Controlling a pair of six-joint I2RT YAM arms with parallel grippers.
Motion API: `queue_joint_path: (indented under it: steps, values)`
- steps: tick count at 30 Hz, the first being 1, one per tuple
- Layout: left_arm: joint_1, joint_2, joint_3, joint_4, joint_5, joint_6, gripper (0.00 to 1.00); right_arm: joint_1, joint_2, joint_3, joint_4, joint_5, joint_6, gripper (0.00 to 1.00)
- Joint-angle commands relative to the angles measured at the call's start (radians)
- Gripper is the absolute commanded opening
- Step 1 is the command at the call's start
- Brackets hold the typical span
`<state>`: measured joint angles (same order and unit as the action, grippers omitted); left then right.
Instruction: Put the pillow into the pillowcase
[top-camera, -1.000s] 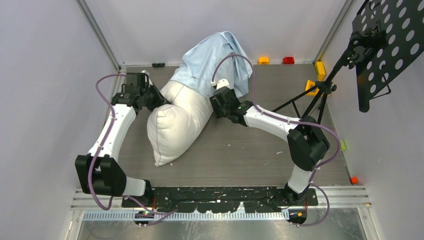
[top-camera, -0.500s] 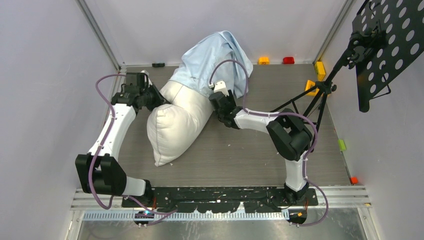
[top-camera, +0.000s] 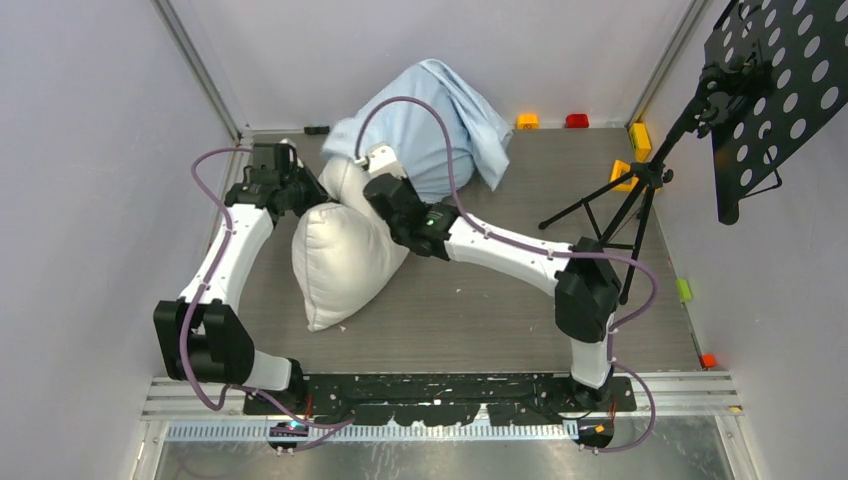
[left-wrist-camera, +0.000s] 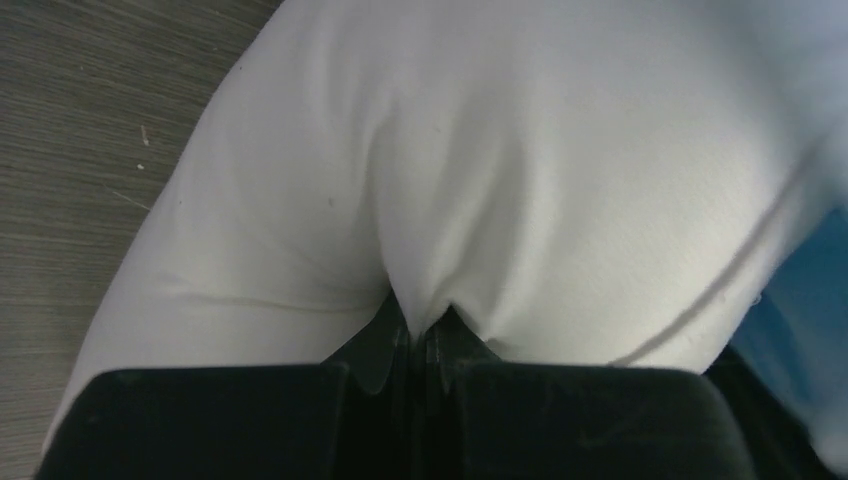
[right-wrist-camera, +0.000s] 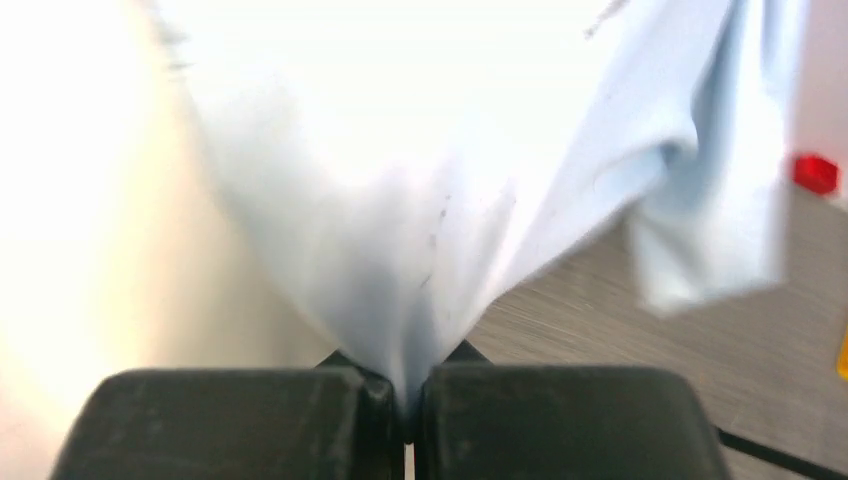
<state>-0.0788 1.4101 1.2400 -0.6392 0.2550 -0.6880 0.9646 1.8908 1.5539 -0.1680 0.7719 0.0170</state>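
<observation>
Two grips at once: my left claw (left-wrist-camera: 418, 330) pinches a pillow (left-wrist-camera: 470, 150) fold at its tips; my right claw (right-wrist-camera: 408, 392) pinches the pillowcase (right-wrist-camera: 400, 250) likewise.

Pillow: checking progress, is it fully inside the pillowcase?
Partly in: the pillow has its far end covered by the pillowcase; its near half lies bare.

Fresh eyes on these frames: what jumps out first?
A plump white pillow lies on the table, its far end inside a light blue pillowcase bunched at the far edge. The left tool is shut on a pinch of the pillow, the right tool on a fold of the pillowcase. A black perforated panel on a tripod stands at the right.
</observation>
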Motion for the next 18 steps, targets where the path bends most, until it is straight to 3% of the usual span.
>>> queue_joint_path:
  steps: [1, 12, 14, 18]
  values:
    - [-0.043, 0.047, -0.032, 0.032, 0.003, -0.074, 0.0, 0.105, -0.071, 0.317, -0.233, -0.182, 0.071, 0.0]
    - [-0.028, 0.186, 0.075, 0.002, -0.045, -0.047, 0.02, -0.091, 0.176, 0.538, -0.421, -0.393, 0.263, 0.0]
    - [-0.022, 0.202, 0.143, -0.048, -0.079, 0.0, 0.19, -0.121, 0.218, 0.569, -0.444, -0.426, 0.299, 0.0]
    - [-0.005, 0.14, 0.227, -0.12, -0.171, 0.068, 0.78, -0.173, 0.27, 0.598, -0.466, -0.487, 0.355, 0.0]
